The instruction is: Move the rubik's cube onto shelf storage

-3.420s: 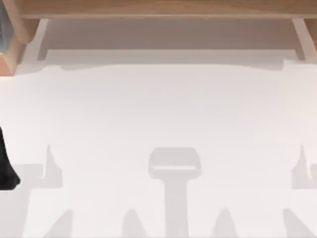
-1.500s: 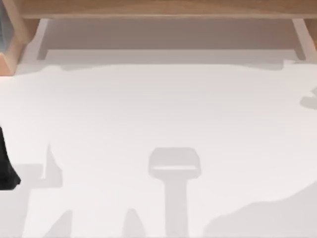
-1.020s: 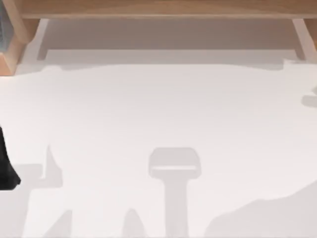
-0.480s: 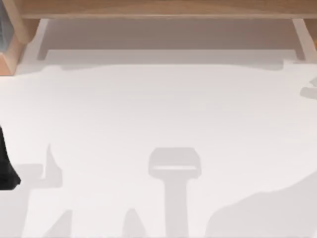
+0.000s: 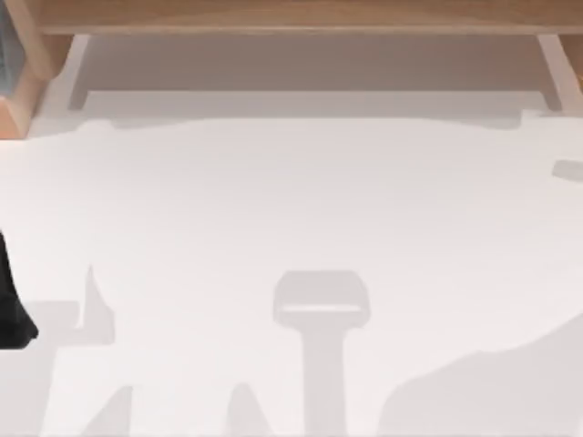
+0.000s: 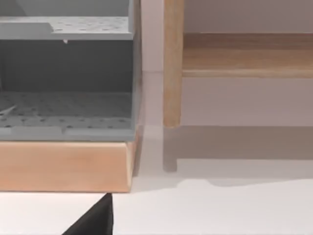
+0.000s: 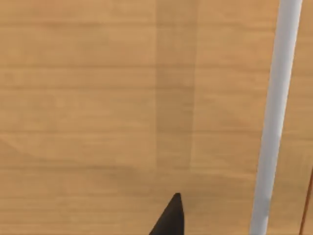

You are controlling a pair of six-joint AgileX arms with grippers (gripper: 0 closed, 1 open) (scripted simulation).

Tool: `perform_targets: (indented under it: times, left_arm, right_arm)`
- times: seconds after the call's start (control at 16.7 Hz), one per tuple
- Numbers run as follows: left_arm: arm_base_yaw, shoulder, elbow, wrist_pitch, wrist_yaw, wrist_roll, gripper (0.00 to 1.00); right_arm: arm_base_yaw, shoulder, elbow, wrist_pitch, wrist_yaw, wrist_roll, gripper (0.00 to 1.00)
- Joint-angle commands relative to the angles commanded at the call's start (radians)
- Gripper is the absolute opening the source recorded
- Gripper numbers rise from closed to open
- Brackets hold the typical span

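Note:
The rubik's cube is out of view. The shelf storage (image 5: 291, 16) is a light-brown wooden board running along the table's far edge, with side supports at both ends. Its board and one upright post (image 6: 172, 63) stand ahead in the left wrist view. In the right wrist view, wood grain of the shelf storage (image 7: 98, 98) lies close under a dark tip of my right gripper (image 7: 168, 220). My left gripper (image 5: 11, 309) sits parked at the table's left edge, and a dark corner of it (image 6: 95, 220) rises low over the white table.
A grey perforated rack (image 6: 66, 88) on a wooden base stands left of the shelf, at the top view's far left corner (image 5: 9, 64). A white strip (image 7: 274, 117) crosses the wood in the right wrist view. Arm shadows lie over the table's front right.
Since the earliest frame a large shadow has spread over the table's front right corner, and a small shadow at the right edge has newly appeared. The left arm has not moved.

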Motion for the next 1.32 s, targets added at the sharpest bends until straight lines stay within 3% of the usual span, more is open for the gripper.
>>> perform_targets:
  times: [0.3,0.36,0.96,1.32]
  left_arm:
    - [0.0,0.0,0.0,0.0,0.0,0.0,1.0]
    - [0.0,0.0,0.0,0.0,0.0,0.0,1.0]
    - [0.0,0.0,0.0,0.0,0.0,0.0,1.0]
    - [0.0,0.0,0.0,0.0,0.0,0.0,1.0]
  right_arm:
    - [0.0,0.0,0.0,0.0,0.0,0.0,0.02]
    - [0.0,0.0,0.0,0.0,0.0,0.0,0.0]
    - [-0.008,-0.008,-0.018,0.008,-0.004,0.003,0.0]
    - [-0.057,-0.101,-0.234,0.123,-0.054,0.005,0.0]
